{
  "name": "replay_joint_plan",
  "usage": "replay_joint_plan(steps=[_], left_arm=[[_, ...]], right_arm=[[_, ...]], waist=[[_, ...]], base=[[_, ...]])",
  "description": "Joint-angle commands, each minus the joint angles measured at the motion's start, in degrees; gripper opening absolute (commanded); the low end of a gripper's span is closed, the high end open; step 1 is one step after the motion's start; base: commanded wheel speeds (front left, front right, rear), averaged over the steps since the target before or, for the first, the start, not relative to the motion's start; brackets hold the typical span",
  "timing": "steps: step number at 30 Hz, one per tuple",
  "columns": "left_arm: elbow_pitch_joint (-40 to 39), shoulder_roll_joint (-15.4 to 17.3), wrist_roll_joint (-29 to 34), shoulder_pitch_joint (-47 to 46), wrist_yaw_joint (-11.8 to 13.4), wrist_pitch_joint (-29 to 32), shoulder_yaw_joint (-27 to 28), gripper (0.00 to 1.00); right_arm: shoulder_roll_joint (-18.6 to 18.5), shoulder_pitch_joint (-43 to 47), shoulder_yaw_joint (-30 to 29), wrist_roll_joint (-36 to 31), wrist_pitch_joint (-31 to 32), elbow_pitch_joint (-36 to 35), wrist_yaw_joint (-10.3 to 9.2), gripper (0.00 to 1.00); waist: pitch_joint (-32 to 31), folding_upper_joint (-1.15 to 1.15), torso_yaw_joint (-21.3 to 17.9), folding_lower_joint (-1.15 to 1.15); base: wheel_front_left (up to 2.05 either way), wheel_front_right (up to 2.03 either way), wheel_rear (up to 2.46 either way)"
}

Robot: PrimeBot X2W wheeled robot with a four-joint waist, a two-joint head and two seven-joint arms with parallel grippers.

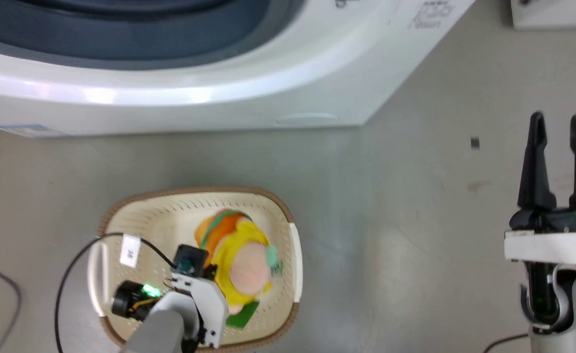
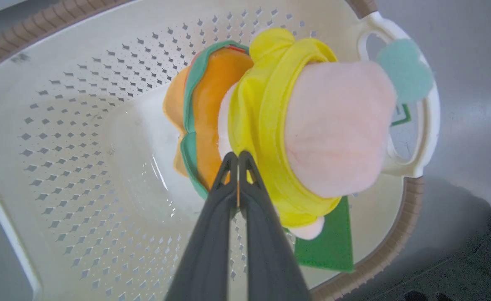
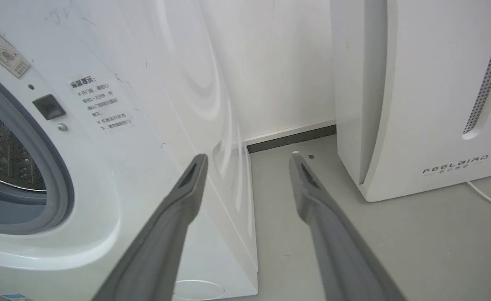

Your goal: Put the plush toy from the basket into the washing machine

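Washer (image 1: 219, 93): white front ahead of the basket, grey door ring at the top edge of the head view, drum mouth open in the right wrist view. The mouth sits close to the toy, so we expect a short carry.

Floor (image 1: 390, 220): bare grey stretch between basket and washer. If the toy drops here, it needs a re-grasp.

Basket (image 1: 194, 190): on the floor, near the washer front. It looks light, so we think it could tip or drag if the toy catches its rim or side handle on the way up.

Toy (image 2: 337, 125): inside the basket's outline, on its right half, beside the handle. We cannot tell if it is clear of the bottom. The green felt piece hangs low and is the likely part to snag.

Right gripper (image 1: 557, 120): fingers spread, holding nothing, over the floor off the washer's right corner. We think it could clip that corner if the waist turns.

Left gripper (image 2: 237, 155): fingers pressed together, pinching what looks like a thin fold where the yellow shirt meets the burger part. The bite is small and off-centre, and most of the bulk hangs to one side. We think the toy may swing, or the fold may slip out.
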Motion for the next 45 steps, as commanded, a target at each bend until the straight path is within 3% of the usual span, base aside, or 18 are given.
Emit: replay_joint_plan(steps=[1, 6, 27, 45], left_arm=[[-0.2, -0.2, -0.4, 0.9, -0.2, -0.5, -0.2, 0.0], [-2.6, -1.0, -0.6, 3.3, -0.5, -1.0, -0.7, 0.0], [-29.1, -1.5, 1.3, 14.7, 0.7, -1.1, 1.9, 0.0], [-49.0, -1.8, 3.5, 15.1, 4.2, -1.1, 12.1, 0.0]], right_arm=[[0.0, 0.8, 0.0, -0.3, -0.3, 0.3, -0.04, 1.0], [0.0, 3.4, -0.2, -1.1, -0.3, 0.8, -0.04, 1.0], [0.0, 11.8, -0.9, -2.2, -0.3, 1.5, -0.04, 1.0], [0.0, 12.3, -1.2, -2.6, -0.3, 0.7, -0.04, 1.0]], waist=[[-3.3, 0.0, 2.0, 0.0], [-7.7, 0.0, 3.5, 0.0], [-19.8, 0.0, 8.2, 0.0], [-21.2, 0.0, 8.3, 0.0]], base=[[0.0, 0.0, 0.0], [0.0, 0.0, 0.0], [0.0, 0.0, 0.0], [0.0, 0.0, 0.0]])
